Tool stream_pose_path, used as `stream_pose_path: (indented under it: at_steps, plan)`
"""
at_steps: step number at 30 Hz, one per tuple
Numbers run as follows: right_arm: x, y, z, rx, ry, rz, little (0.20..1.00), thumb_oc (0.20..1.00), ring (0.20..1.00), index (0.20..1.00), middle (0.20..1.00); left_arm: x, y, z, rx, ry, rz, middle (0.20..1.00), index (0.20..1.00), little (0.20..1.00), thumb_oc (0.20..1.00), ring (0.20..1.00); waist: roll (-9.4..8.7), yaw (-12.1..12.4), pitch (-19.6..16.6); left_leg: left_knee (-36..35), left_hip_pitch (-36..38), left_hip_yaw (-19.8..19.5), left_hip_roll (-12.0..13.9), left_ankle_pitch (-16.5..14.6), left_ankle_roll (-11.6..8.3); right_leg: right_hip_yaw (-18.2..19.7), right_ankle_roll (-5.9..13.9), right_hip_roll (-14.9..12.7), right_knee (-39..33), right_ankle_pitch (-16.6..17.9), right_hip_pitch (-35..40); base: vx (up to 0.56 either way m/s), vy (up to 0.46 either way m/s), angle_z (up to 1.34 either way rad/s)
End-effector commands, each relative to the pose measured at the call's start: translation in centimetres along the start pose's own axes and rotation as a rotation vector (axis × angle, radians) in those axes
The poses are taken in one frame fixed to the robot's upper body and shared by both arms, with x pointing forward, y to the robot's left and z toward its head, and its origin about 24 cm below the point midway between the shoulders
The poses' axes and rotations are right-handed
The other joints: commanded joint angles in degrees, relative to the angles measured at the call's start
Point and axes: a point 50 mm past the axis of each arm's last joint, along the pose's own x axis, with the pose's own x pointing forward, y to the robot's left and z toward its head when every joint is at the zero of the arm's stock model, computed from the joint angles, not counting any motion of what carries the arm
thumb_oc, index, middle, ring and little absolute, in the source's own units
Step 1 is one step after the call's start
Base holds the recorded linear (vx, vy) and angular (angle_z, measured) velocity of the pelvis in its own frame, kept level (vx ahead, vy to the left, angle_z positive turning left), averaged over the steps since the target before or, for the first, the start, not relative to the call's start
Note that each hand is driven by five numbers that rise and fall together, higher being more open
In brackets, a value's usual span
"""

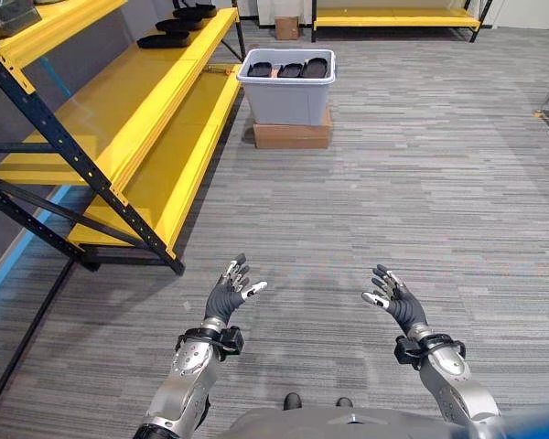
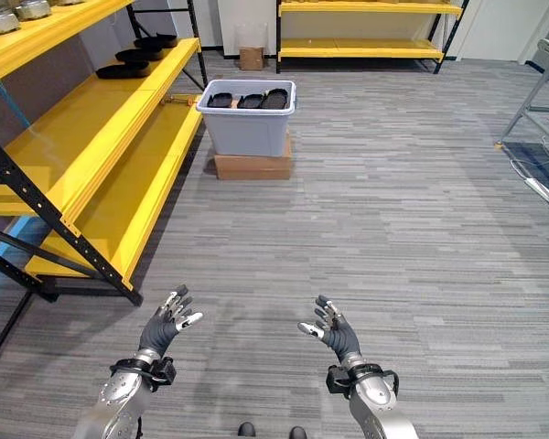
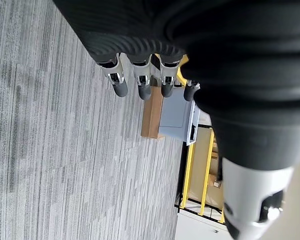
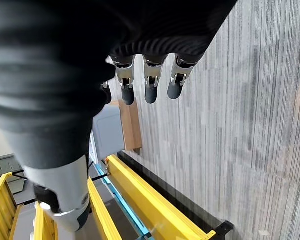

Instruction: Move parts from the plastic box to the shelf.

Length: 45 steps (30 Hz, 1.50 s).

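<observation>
Both hands are held out low over the grey carpet, well apart from each other, the left hand (image 1: 227, 294) and the right hand (image 1: 393, 299) with fingers spread loosely and nothing held in either. Several black parts (image 1: 290, 69) are seen lying in the grey plastic box (image 1: 287, 99), which is set on a flat cardboard box (image 1: 292, 135) just beside the yellow shelf (image 1: 156, 110). More black parts (image 1: 176, 28) are already laid on the shelf's middle level.
</observation>
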Motion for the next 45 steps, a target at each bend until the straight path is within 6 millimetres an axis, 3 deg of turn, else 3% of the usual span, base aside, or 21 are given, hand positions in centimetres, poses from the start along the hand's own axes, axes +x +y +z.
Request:
stream_pose_path:
  at_steps: [1, 3, 9, 12, 14, 15, 19, 20, 23, 27, 29, 33, 35, 37, 39, 40, 41, 42, 43, 44, 45]
  plan:
    - [0.7, 1.2, 1.9, -0.009, -0.097, 0.050, 1.000, 1.000, 1.000, 1.000, 1.000, 0.9, 0.7, 1.5, 0.036, -0.078, 0.000, 1.000, 1.000, 1.000, 1.000, 1.000, -2.45, 0.37, -0.77, 0.29, -0.24, -1.78, 3.27, -1.95, -3.41, 1.37, 6.55, -4.64, 0.31, 2.77, -0.84, -0.02, 0.083, -0.01]
    - [0.9, 1.2, 1.9, -0.009, -0.096, 0.051, 1.000, 1.000, 1.000, 1.000, 1.000, 1.0, 0.7, 1.9, 0.043, -0.091, -0.001, 1.000, 1.000, 1.000, 1.000, 1.000, -2.33, 0.50, -0.65, 0.29, -0.53, -1.76, 2.79, -2.10, -2.99, 1.55, 6.84, -5.15, 0.45, 3.38, -1.30, -0.03, 0.116, -0.03]
    - [1.4, 1.9, 2.3, -0.008, -0.109, 0.077, 1.000, 1.000, 1.000, 1.000, 1.000, 1.1, 1.1, 2.7, 0.039, -0.127, 0.021, 1.000, 1.000, 1.000, 1.000, 1.000, -1.24, 1.07, 1.13, 0.29, -0.46, -3.21, 0.71, -2.21, -0.54, 3.61, 8.33, -6.55, 12.09, 2.71, -8.05, -0.04, 0.155, -0.14]
    - [1.3, 2.1, 2.0, 0.009, -0.105, 0.077, 1.000, 1.000, 1.000, 1.000, 1.000, 1.1, 1.1, 3.0, 0.056, -0.140, 0.018, 1.000, 1.000, 1.000, 1.000, 1.000, -0.91, 0.58, 2.81, 0.29, 0.13, -4.07, -0.48, -2.10, 0.58, 4.79, 9.01, -7.48, 23.65, 7.62, -14.04, -0.05, 0.163, 0.01]
    - [1.1, 2.4, 1.9, 0.026, -0.107, 0.086, 1.000, 1.000, 1.000, 1.000, 1.000, 1.2, 1.2, 3.0, 0.071, -0.141, 0.010, 1.000, 1.000, 1.000, 1.000, 1.000, -0.52, -0.09, 4.04, 0.29, 0.92, -4.78, -0.99, -2.24, 1.32, 5.93, 8.15, -7.02, 30.92, 10.67, -17.68, 0.00, 0.158, 0.23]
    - [1.1, 2.5, 1.9, 0.027, -0.106, 0.089, 1.000, 1.000, 1.000, 1.000, 1.000, 1.2, 1.2, 3.1, 0.082, -0.142, 0.006, 1.000, 1.000, 1.000, 1.000, 1.000, -0.25, -0.24, 4.33, 0.29, 1.20, -4.97, -1.00, -2.43, 1.40, 5.91, 7.66, -6.15, 32.56, 9.63, -18.88, 0.05, 0.122, 0.15]
    - [1.1, 2.4, 1.8, 0.050, -0.107, 0.090, 1.000, 1.000, 1.000, 1.000, 1.000, 1.3, 1.1, 3.2, 0.094, -0.148, -0.004, 1.000, 1.000, 1.000, 1.000, 1.000, -0.19, -1.29, 4.47, 0.29, 2.79, -5.01, -2.04, -4.02, 1.48, 3.41, 6.87, -2.30, 24.27, 6.66, -21.99, 0.16, 0.043, -0.08]
    - [1.1, 2.3, 2.0, 0.051, -0.114, 0.085, 1.000, 1.000, 1.000, 1.000, 1.000, 1.4, 1.0, 3.1, 0.093, -0.148, -0.007, 1.000, 1.000, 1.000, 1.000, 1.000, -0.66, -1.67, 4.55, 0.29, 3.31, -5.47, -2.61, -4.47, 1.42, 2.85, 6.99, -1.27, 18.66, 7.45, -22.01, 0.16, -0.032, -0.04]
    - [1.2, 2.0, 2.1, 0.039, -0.113, 0.074, 1.000, 1.000, 1.000, 1.000, 1.000, 1.5, 1.0, 3.2, 0.096, -0.150, -0.006, 1.000, 1.000, 1.000, 1.000, 1.000, -1.32, -2.36, 4.43, 0.29, 5.28, -5.77, -3.19, -6.38, 0.81, -1.89, 7.94, -1.78, 6.01, 10.64, -22.24, 0.28, -0.046, 0.14]
    - [1.0, 2.0, 2.0, 0.025, -0.111, 0.085, 1.000, 1.000, 1.000, 1.000, 1.000, 1.3, 0.9, 2.9, 0.109, -0.143, -0.013, 1.000, 1.000, 1.000, 1.000, 1.000, -1.66, -3.06, 3.80, 0.29, 7.75, -6.53, -2.50, -8.20, 0.10, -2.99, 8.22, -1.16, 2.99, 12.00, -21.76, 0.23, -0.062, 0.20]
    - [0.6, 1.5, 1.6, 0.043, -0.096, 0.071, 1.000, 1.000, 1.000, 1.000, 1.000, 1.5, 0.2, 2.5, 0.093, -0.130, -0.042, 1.000, 1.000, 1.000, 1.000, 1.000, -1.79, -3.74, 1.79, 0.29, 9.32, -7.85, -1.05, -9.26, -0.97, -1.98, 6.77, -0.59, 2.25, 12.30, -18.91, 0.46, -0.182, 0.23]
    - [0.2, 0.6, 2.3, 0.032, -0.123, 0.051, 1.000, 1.000, 1.000, 1.000, 1.000, 2.0, -0.6, 2.8, 0.075, -0.145, -0.074, 1.000, 1.000, 1.000, 1.000, 1.000, -0.15, -5.10, 0.55, 0.47, 10.39, -9.02, 2.44, -7.15, -3.09, -3.30, 5.21, 0.27, 6.57, 9.59, -19.91, 0.38, -0.146, 0.80]
    - [0.1, -0.2, 2.6, 0.025, -0.131, 0.031, 1.000, 1.000, 1.000, 1.000, 1.000, 2.2, -1.0, 3.3, 0.068, -0.161, -0.094, 1.000, 1.000, 1.000, 1.000, 1.000, 0.56, -5.85, 0.56, 3.84, 9.67, -8.94, 4.18, -3.92, -5.26, -3.95, 4.00, 0.84, 8.46, 7.31, -19.46, 0.36, -0.137, 0.11]
    - [0.0, -0.4, 2.6, 0.024, -0.131, 0.024, 1.000, 1.000, 1.000, 1.000, 1.000, 2.2, -1.0, 3.2, 0.064, -0.159, -0.094, 1.000, 1.000, 1.000, 1.000, 1.000, 0.60, -6.01, 0.50, 5.94, 9.14, -8.92, 4.62, -2.80, -5.99, -3.99, 3.60, 1.17, 8.60, 6.67, -19.06, 0.26, -0.111, -0.03]
    - [-0.1, -0.7, 2.5, 0.022, -0.124, 0.020, 1.000, 1.000, 1.000, 1.000, 1.000, 2.1, -0.8, 3.2, 0.054, -0.159, -0.091, 1.000, 1.000, 1.000, 1.000, 1.000, 0.32, -5.70, 0.65, 12.83, 7.28, -8.22, 4.84, 1.93, -8.21, -3.82, 2.69, 2.04, 8.07, 5.39, -16.48, 0.25, -0.104, 0.04]
    - [-0.1, -0.7, 2.5, 0.022, -0.124, 0.020, 1.000, 1.000, 1.000, 1.000, 1.000, 2.1, -0.8, 3.2, 0.054, -0.159, -0.091, 1.000, 1.000, 1.000, 1.000, 1.000, 0.31, -5.69, 0.71, 13.02, 7.24, -8.22, 4.83, 1.83, -8.22, -3.81, 2.68, 2.04, 8.02, 5.42, -16.42, 0.23, -0.124, -0.09]
    - [-0.2, -0.9, 2.6, 0.020, -0.129, 0.022, 1.000, 1.000, 1.000, 1.000, 1.000, 2.0, -0.7, 3.2, 0.047, -0.161, -0.090, 1.000, 1.000, 1.000, 1.000, 1.000, -1.06, -4.52, 1.85, 25.05, 1.94, -7.83, 3.27, 7.26, -9.79, -2.80, 1.63, 1.68, 6.86, 4.47, -12.93, 0.22, -0.139, -0.21]
    - [-0.3, -1.1, 2.6, 0.015, -0.127, 0.019, 1.000, 1.000, 1.000, 1.000, 1.000, 1.9, -0.7, 3.2, 0.042, -0.159, -0.092, 1.000, 1.000, 1.000, 1.000, 1.000, -2.17, -3.78, 2.81, 31.93, -1.00, -8.06, 1.64, 8.45, -10.25, -2.33, 1.16, 1.08, 6.44, 4.29, -11.48, 0.28, -0.169, -0.17]
    - [-0.4, -1.3, 2.5, 0.010, -0.121, 0.014, 1.000, 1.000, 1.000, 1.000, 1.000, 1.8, -0.6, 3.2, 0.046, -0.156, -0.095, 1.000, 1.000, 1.000, 1.000, 1.000, -2.78, -3.15, 3.50, 35.10, -3.45, -7.72, 0.70, 8.36, -9.82, -1.85, 0.74, 0.75, 6.12, 3.88, -10.27, 0.27, -0.124, -0.29]
    - [-0.5, -1.6, 2.6, 0.001, -0.123, 0.002, 1.000, 1.000, 1.000, 1.000, 1.000, 1.7, -0.6, 3.3, 0.056, -0.156, -0.101, 1.000, 1.000, 1.000, 1.000, 1.000, -4.41, -2.12, 4.60, 34.48, -9.77, -5.26, 0.70, 5.04, -7.26, -1.12, 0.85, -0.92, 5.67, 3.37, -7.99, 0.20, -0.069, -0.20]
    - [-0.5, -1.6, 2.6, 0.002, -0.123, 0.001, 1.000, 1.000, 1.000, 1.000, 1.000, 1.6, -0.6, 3.3, 0.057, -0.156, -0.101, 1.000, 1.000, 1.000, 1.000, 1.000, -4.26, -1.89, 4.69, 34.83, -9.68, -5.05, 0.91, 4.59, -7.18, -0.93, 0.89, -0.72, 5.64, 3.26, -7.82, 0.28, -0.024, -0.27]
